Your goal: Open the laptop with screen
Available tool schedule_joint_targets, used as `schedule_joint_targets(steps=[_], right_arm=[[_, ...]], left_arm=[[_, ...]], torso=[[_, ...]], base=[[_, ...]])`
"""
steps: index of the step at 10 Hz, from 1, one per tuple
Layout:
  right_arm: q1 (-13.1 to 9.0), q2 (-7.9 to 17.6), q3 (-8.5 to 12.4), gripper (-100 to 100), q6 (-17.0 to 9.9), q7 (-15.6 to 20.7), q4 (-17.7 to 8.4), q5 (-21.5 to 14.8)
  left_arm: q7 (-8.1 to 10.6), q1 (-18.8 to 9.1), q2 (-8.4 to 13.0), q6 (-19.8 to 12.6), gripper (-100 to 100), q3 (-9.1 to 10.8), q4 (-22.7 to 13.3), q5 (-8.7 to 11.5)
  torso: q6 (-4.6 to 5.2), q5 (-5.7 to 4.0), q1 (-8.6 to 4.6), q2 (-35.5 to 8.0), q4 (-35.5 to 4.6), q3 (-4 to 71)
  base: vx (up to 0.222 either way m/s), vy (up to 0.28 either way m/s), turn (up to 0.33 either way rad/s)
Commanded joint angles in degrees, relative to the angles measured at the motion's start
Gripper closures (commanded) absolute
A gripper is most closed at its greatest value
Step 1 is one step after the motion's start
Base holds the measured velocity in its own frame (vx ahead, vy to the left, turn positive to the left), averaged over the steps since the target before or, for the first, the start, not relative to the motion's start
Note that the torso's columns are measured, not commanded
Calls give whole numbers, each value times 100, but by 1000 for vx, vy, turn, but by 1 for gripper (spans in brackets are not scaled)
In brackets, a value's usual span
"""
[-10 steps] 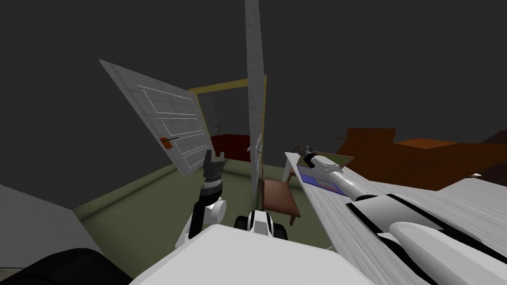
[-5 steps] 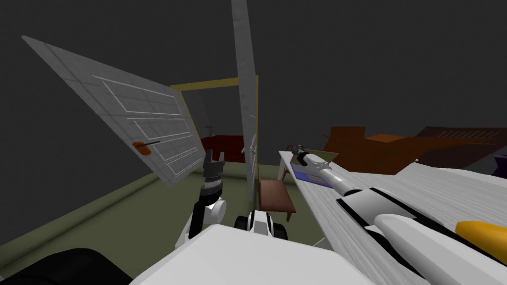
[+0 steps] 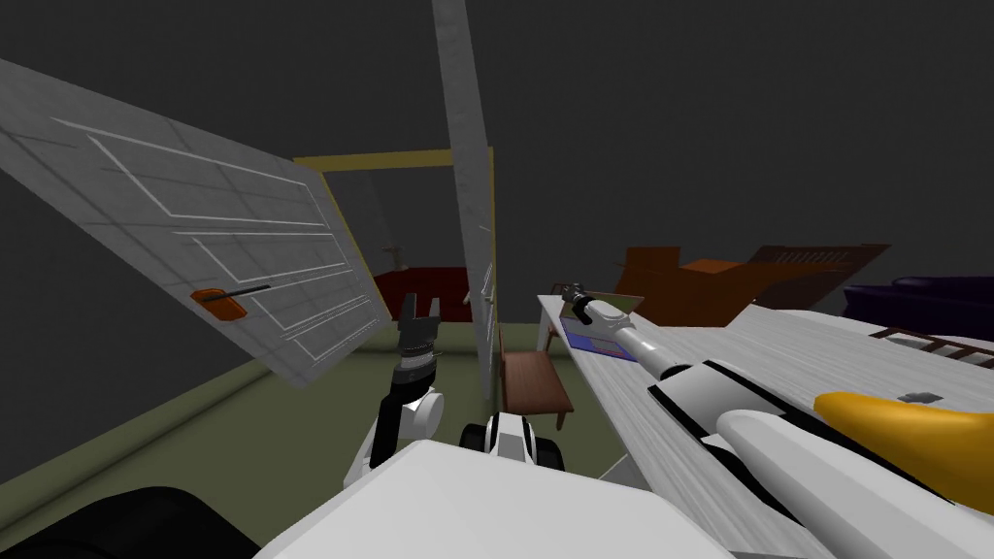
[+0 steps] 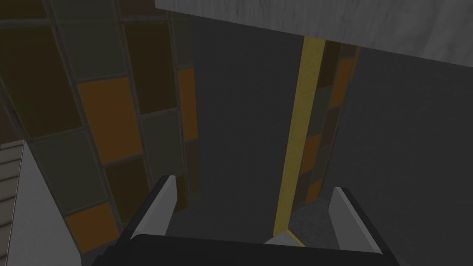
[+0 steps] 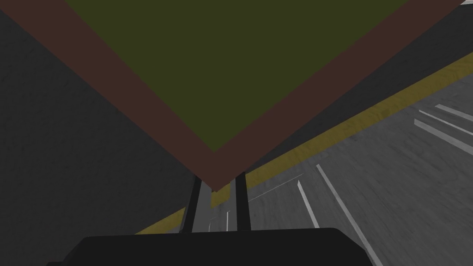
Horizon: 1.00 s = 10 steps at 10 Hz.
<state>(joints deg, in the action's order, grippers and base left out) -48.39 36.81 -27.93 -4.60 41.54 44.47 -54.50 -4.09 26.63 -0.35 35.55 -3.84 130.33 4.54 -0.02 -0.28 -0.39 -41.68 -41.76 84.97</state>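
The laptop [image 3: 594,340] sits at the far end of a white table [image 3: 777,349], its blue keyboard showing under a partly raised lid [image 3: 622,299]. My right arm reaches along the table, and the right gripper [image 3: 575,292] is at the lid's far left corner. In the right wrist view the lid [image 5: 231,69] has a brown border around a dark green screen, and its corner sits between the two dark fingers [image 5: 240,198] of the right gripper [image 5: 217,187], which press on it. My left gripper [image 3: 419,315] is raised in front of my chest, away from the table, and stands open [image 4: 251,203].
A brown chair [image 3: 532,380] stands by the table's far left end. A grey panelled door [image 3: 194,243] with an orange handle hangs open at the left, beside a grey wall edge [image 3: 466,194]. Brown furniture [image 3: 699,281] lies beyond the table. A yellow object [image 3: 903,427] rests near my right arm.
My view has swung: the door has spread toward the left and the yellow object has come in at the right. The right gripper stays on the lid's corner.
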Motion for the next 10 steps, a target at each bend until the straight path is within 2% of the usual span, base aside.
schedule_joint_targets(steps=[1,2,3,5,7,8,9,10], right_arm=[[-136,-238,-142,100,106,-89,-59,-276],[-136,-238,227,100,106,-89,-59,-358],[-136,-238,197,100,106,-89,-59,-319],[-136,-238,-142,100,106,-89,-59,-276],[-136,-238,-142,100,106,-89,-59,-276],[-168,-146,-284,100,-2,-108,57,-128],[107,-437,-322,100,-272,25,340,-432],[190,-311,-598,100,-436,25,472,-72]], left_arm=[[0,0,0,0,0,0,0,0],[0,1,0,0,0,1,0,0],[0,1,0,0,0,0,0,0],[0,0,0,0,0,0,0,0],[0,-1,0,0,0,0,0,0],[0,-1,0,0,0,0,0,0],[0,0,0,0,0,0,0,0],[0,0,1,0,0,1,0,0]], torso=[[-1,0,2,0,2,0],[19,1,5,3,5,1],[16,12,10,-12,-19,-7],[0,12,19,-40,-22,-26],[0,11,21,-19,-11,-12],[2,11,20,-11,-9,-7],[2,15,22,-13,-17,-8],[-13,9,6,-7,-14,-6]], base=[[34,2,-312],[34,31,-222],[19,23,-42],[11,-3,1],[-10,-2,5],[-9,2,-1],[55,-101,121],[43,-115,190]])
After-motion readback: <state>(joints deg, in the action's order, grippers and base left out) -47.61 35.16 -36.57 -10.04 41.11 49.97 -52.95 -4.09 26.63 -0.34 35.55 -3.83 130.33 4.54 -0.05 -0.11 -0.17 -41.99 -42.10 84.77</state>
